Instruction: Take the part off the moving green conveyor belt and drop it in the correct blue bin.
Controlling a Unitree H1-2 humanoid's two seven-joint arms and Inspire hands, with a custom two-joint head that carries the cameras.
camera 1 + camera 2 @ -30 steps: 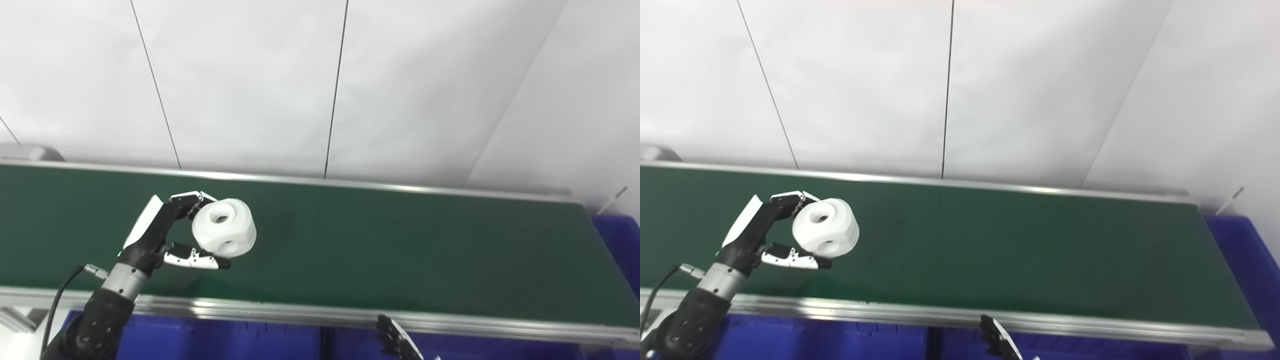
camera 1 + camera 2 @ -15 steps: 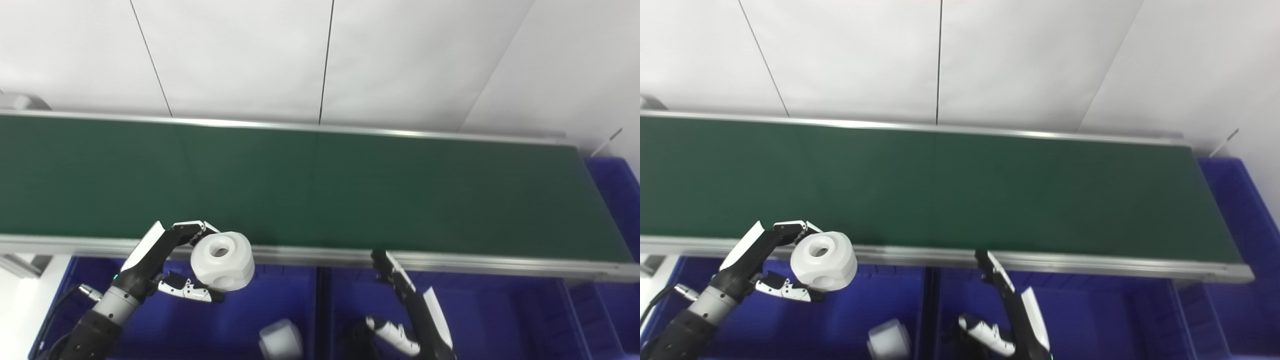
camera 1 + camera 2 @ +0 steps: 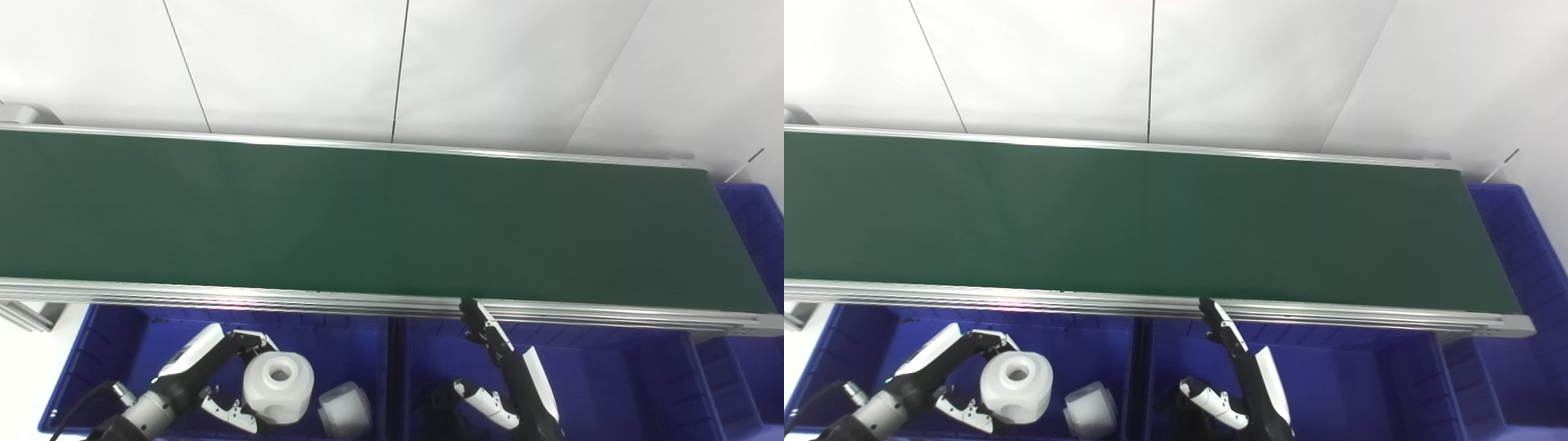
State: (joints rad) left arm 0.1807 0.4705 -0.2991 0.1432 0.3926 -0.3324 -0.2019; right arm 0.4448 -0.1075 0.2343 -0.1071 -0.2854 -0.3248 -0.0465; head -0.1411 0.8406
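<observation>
My left hand (image 3: 202, 383) is shut on a white round part (image 3: 278, 388) with a hole on top and one in its side. It holds the part inside the left blue bin (image 3: 104, 352), below the belt's near rail. A second white part (image 3: 345, 418) lies in that bin just to its right. The green conveyor belt (image 3: 380, 220) carries nothing. My right hand (image 3: 502, 380) is open and empty over the middle blue bin (image 3: 588, 367), fingers pointing up toward the rail.
The belt's silver near rail (image 3: 367, 302) runs across the picture above the bins. Another blue bin (image 3: 1519, 245) stands at the belt's right end. A white wall rises behind the belt.
My left hand has carried the white part off the belt, over the near rail and down into the left bin. The camera has tilted down, bringing the bins and my right hand into view.
</observation>
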